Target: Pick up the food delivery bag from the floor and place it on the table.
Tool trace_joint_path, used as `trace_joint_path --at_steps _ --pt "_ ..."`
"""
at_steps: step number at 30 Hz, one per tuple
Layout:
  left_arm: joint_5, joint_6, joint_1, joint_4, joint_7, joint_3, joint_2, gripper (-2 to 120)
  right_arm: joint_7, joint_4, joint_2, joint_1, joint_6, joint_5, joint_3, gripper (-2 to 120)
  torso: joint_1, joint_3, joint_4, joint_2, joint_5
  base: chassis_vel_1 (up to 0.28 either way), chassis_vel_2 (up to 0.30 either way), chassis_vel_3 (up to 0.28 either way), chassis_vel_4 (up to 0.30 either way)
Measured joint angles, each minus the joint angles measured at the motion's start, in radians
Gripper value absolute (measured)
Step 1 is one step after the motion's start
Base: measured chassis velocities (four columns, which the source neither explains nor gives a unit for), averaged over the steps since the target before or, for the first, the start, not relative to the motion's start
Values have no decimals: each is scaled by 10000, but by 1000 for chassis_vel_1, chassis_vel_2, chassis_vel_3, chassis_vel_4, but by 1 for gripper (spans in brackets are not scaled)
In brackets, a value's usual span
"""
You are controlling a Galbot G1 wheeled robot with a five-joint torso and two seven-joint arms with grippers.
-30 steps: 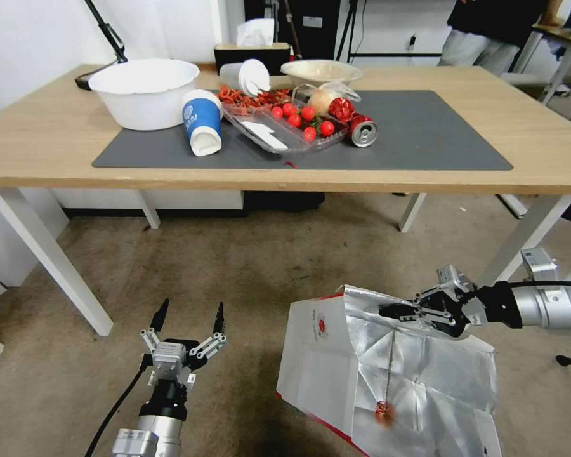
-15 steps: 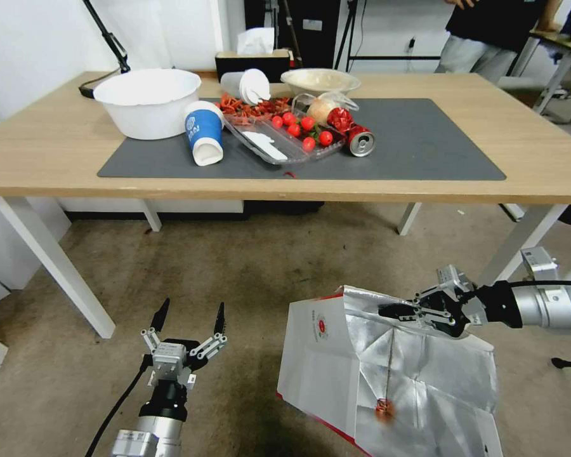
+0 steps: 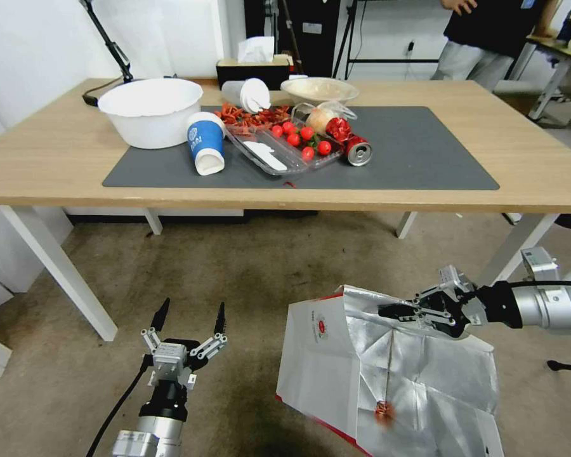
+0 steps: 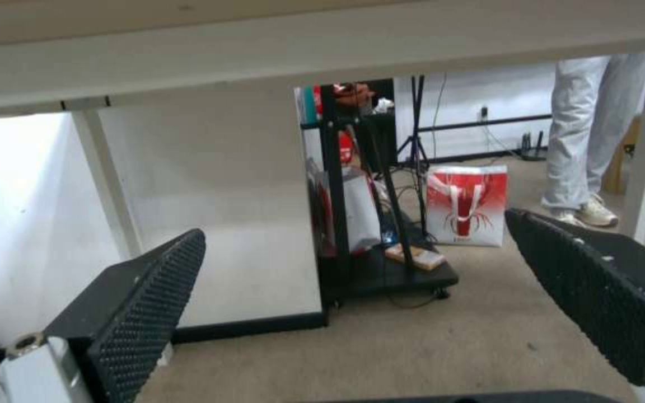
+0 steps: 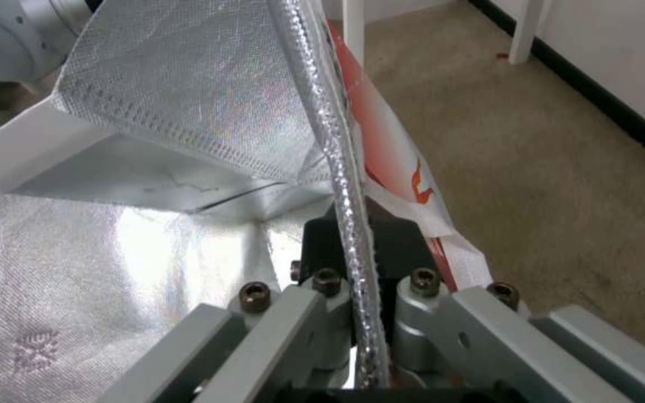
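The food delivery bag (image 3: 361,374) is white with red edges, a small round red logo and silver foil lining, and sits low at the right over the floor (image 3: 247,273); its bottom runs out of the head view. My right gripper (image 3: 393,311) is shut on its upper foil rim. In the right wrist view the foil edge of the bag (image 5: 188,112) runs between the pads of the right gripper (image 5: 353,235). My left gripper (image 3: 190,315) hangs open over the carpet left of the bag, apart from it, and the left gripper (image 4: 353,235) holds nothing. The table (image 3: 539,171) with its dark grey mat (image 3: 425,152) stands ahead.
On and beside the mat are a white bowl (image 3: 151,111), a blue cup (image 3: 205,141) on its side, a clear tray (image 3: 285,143) with tomatoes and a can (image 3: 359,152). White table legs (image 3: 57,273) (image 3: 520,244) stand ahead. A black cart (image 4: 367,246) and a small red-printed bag (image 4: 466,204) are beyond the table.
The table has slid lower in the head view while both arms and the bag keep their places in it, so the camera has moved. Both grips are unchanged.
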Motion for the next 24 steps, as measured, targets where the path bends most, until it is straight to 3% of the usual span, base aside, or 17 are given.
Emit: trace_joint_path --at_steps 24 --pt "36 -6 -45 77 35 0 -8 100 -15 -9 -27 8 28 -14 0 0 358 633 0 989 0 0 0 0 0"
